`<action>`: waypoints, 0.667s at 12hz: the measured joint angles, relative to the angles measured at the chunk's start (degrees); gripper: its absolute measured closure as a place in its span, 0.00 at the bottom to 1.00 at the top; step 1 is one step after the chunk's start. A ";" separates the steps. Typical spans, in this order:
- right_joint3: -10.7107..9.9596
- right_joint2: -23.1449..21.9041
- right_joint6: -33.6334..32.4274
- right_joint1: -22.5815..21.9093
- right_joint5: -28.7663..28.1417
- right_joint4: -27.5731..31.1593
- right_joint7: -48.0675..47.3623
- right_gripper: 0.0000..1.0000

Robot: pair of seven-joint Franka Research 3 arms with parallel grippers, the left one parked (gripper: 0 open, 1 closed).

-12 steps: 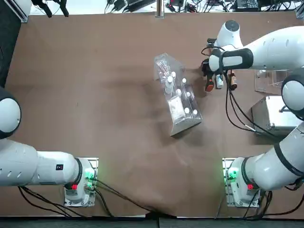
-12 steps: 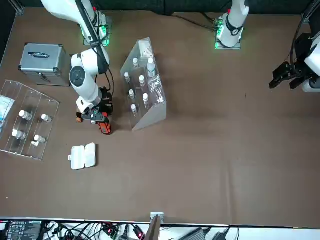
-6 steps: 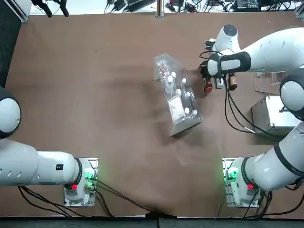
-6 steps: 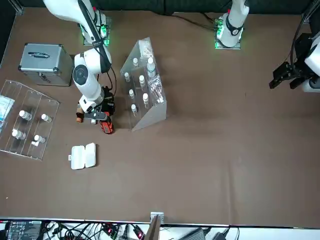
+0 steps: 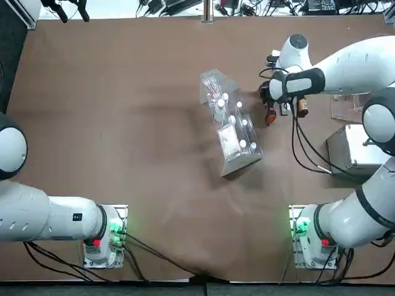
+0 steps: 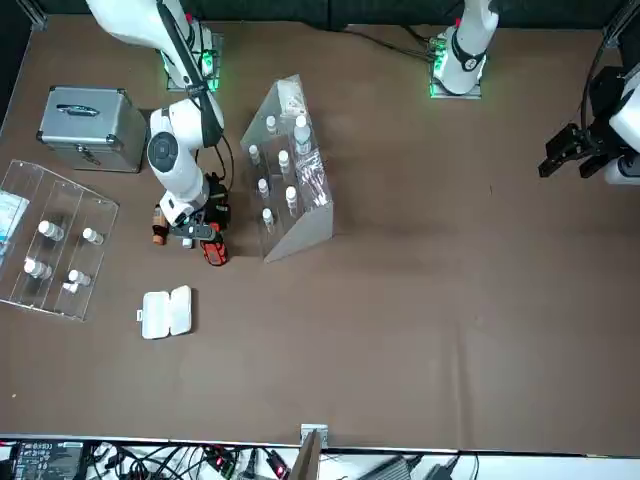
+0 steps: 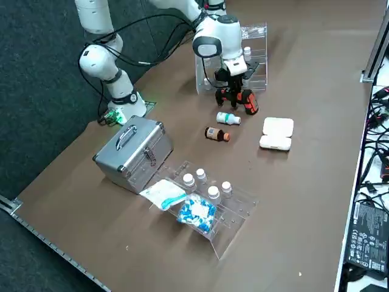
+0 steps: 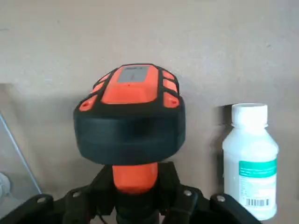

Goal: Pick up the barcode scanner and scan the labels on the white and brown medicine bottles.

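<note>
My right gripper [image 8: 138,205] is shut on the handle of the black barcode scanner [image 8: 131,116], whose orange-trimmed head faces the wrist camera. In the top view the gripper [image 5: 271,103] holds the scanner [image 5: 270,115] low over the table, between the clear vial rack and the two bottles. The white bottle [image 8: 250,161] with its teal band lies right beside the scanner; its barcode shows. In the right side view the white bottle [image 7: 228,118] and the brown bottle [image 7: 216,134] lie on their sides, just in front of the scanner [image 7: 242,100].
A tilted clear rack of white-capped vials [image 5: 231,126] stands close to the scanner. A white hinged case [image 7: 276,134] lies beyond the bottles. A silver metal case [image 7: 134,152] and a second clear rack with vials and packets [image 7: 206,201] sit further out.
The right wrist has moved only very slightly, carrying the scanner with it. Both bottles lie where they were.
</note>
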State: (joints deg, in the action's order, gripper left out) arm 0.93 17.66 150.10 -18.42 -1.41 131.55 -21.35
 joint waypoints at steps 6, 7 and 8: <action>0.00 0.66 1.04 -0.01 0.00 0.01 0.04 0.57; 0.00 0.67 1.05 -0.01 0.00 0.01 0.04 0.57; 0.00 0.68 1.05 -0.01 0.00 0.01 0.05 0.57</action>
State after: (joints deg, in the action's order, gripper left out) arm 0.93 18.34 151.15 -18.43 -1.41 131.56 -21.31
